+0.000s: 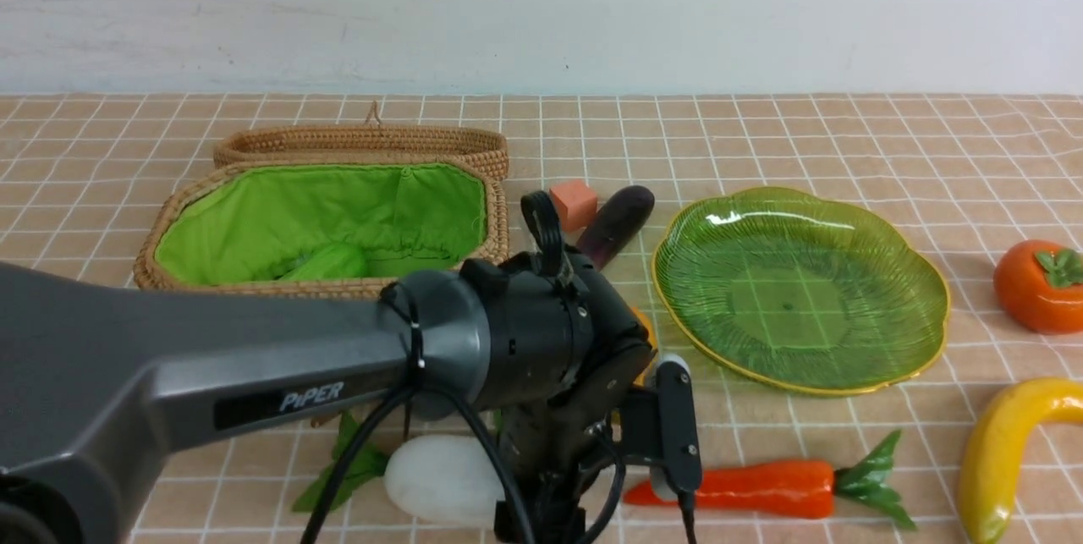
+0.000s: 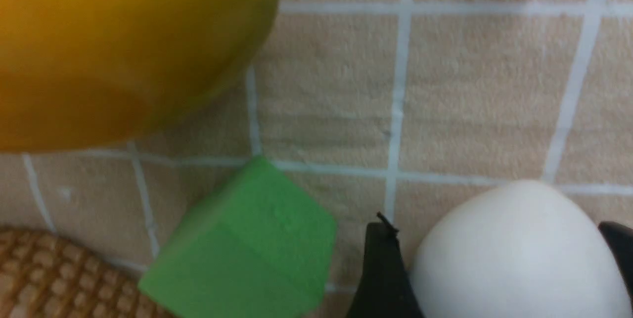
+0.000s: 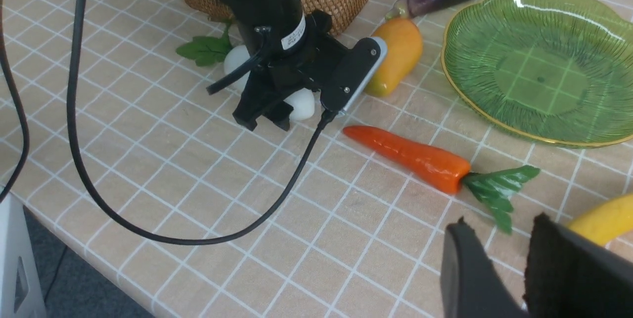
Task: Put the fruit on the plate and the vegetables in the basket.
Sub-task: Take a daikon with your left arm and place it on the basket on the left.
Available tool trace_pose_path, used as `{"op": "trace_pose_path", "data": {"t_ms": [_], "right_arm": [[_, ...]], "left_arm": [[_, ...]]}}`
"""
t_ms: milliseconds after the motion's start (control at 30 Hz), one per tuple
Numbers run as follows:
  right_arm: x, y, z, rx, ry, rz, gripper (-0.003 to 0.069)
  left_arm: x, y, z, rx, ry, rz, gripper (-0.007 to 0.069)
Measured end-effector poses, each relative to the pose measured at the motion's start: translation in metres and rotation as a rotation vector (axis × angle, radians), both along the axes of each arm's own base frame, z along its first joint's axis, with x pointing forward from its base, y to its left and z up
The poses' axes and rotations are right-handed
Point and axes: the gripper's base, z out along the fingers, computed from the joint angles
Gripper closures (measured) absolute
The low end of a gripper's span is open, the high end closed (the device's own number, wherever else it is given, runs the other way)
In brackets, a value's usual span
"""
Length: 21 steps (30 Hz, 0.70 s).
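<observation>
My left gripper (image 2: pixel 499 244) reaches down over the white radish (image 2: pixel 514 258), with its jaws pressed against both sides of it. The radish lies on the table in the front view (image 1: pixel 440 480). The mango (image 2: pixel 113 46) lies close by, mostly hidden behind the arm in the front view. My right gripper (image 3: pixel 499 244) is open and empty, hovering near the banana (image 3: pixel 601 219) and the carrot (image 3: pixel 410 155). The basket (image 1: pixel 211 189) is open with the green gourd (image 1: pixel 326 261) inside. The eggplant (image 1: pixel 622 222) lies between the basket and the empty plate (image 1: pixel 922 273). The persimmon (image 1: pixel 1039 286) sits at the far right.
A green cube (image 2: pixel 247 253) sits next to the radish and the basket's wall (image 2: pixel 44 278). A salmon cube (image 1: pixel 574 204) lies by the eggplant. A black cable (image 3: pixel 148 231) loops over the table near its front edge.
</observation>
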Motion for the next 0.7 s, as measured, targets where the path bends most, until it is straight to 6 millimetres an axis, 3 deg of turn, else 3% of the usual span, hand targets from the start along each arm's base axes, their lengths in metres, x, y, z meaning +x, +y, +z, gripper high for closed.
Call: {"op": "trace_pose_path", "data": {"t_ms": [200,233,333,367,400,500,567,600,700], "right_arm": [[0.002,0.000,0.003,0.015,-0.028,-0.008,0.0459],[0.003,0.000,0.004,0.025,-0.048,-0.014,0.0457],[0.004,0.000,0.007,0.041,-0.076,-0.022,0.0457],[0.004,0.000,0.007,0.041,-0.077,-0.023,0.0457],[0.005,0.000,0.008,0.048,-0.090,-0.027,0.0456],[0.005,0.000,0.009,0.053,-0.099,-0.029,0.0456],[0.005,0.000,0.009,0.054,-0.100,-0.030,0.0456],[0.005,0.000,0.009,0.054,-0.100,-0.030,0.0456],[0.005,0.000,0.009,0.056,-0.101,-0.028,0.0456]], "left_arm": [[-0.018,-0.004,0.082,-0.143,-0.130,0.075,0.0146],[-0.023,0.005,0.123,-0.230,-0.223,0.103,0.0146],[-0.015,0.038,0.168,-0.288,-0.398,0.165,0.0146],[-0.015,0.038,0.170,-0.295,-0.403,0.164,0.0146],[0.001,0.059,0.182,-0.291,-0.498,0.195,0.0146],[0.030,0.082,0.184,-0.278,-0.590,0.219,0.0146],[0.055,0.093,0.171,-0.277,-0.607,0.235,0.0146],[0.057,0.094,0.170,-0.277,-0.606,0.239,0.0146],[0.085,0.104,0.141,-0.264,-0.569,0.283,0.0146]]}}
